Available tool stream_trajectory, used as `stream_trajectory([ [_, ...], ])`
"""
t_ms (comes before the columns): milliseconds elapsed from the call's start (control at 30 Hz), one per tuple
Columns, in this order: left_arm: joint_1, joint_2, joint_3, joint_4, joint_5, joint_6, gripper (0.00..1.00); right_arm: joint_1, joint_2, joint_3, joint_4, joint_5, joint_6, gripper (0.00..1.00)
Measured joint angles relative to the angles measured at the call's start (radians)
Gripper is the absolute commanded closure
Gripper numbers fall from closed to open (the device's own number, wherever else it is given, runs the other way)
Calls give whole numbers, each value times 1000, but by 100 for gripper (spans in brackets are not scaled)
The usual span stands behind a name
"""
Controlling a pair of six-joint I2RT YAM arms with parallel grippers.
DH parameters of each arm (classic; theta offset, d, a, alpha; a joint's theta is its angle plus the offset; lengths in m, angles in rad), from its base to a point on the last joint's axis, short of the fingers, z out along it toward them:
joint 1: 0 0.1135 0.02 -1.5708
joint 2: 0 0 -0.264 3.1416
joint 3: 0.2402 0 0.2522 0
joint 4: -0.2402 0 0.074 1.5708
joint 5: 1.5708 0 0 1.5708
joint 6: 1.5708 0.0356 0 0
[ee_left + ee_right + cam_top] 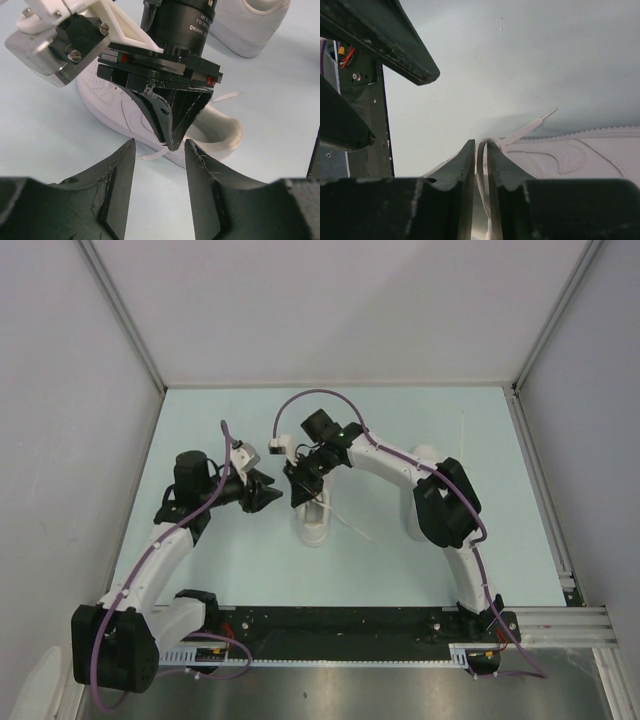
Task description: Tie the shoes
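Observation:
Two white shoes lie on the pale table. One shoe (pixel 313 525) is in the middle, under the grippers; the other shoe (pixel 415 515) is to its right, partly behind the right arm. My right gripper (pixel 480 145) hangs over the middle shoe (pixel 580 157). Its jaws are parted by a narrow gap, and a white lace (pixel 481 172) runs through the gap and loops over one fingertip. The lace's free end (pixel 535 124) trails onto the table. My left gripper (pixel 160 143) is open and empty, just left of the right gripper's tip (pixel 172 140) and the shoe (pixel 115 105).
The second shoe (pixel 250 25) shows at the upper right of the left wrist view. Grey walls close in the table at the back and both sides. A black base rail (pixel 330 630) runs along the near edge.

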Motion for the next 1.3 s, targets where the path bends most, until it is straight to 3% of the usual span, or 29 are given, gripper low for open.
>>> stream_trajectory([
  [167, 0, -5, 0, 0, 0, 0, 50, 1, 0, 45, -66, 34, -24, 69],
  [400, 0, -1, 0, 11, 0, -10, 50, 11, -11, 63, -140, 68, -61, 47],
  [1033, 0, 24, 0, 48, 0, -44, 51, 20, -42, 115, -214, 145, -161, 43],
  [1300, 0, 50, 0, 61, 1, -61, 52, -6, -61, 163, -278, 81, -187, 45],
])
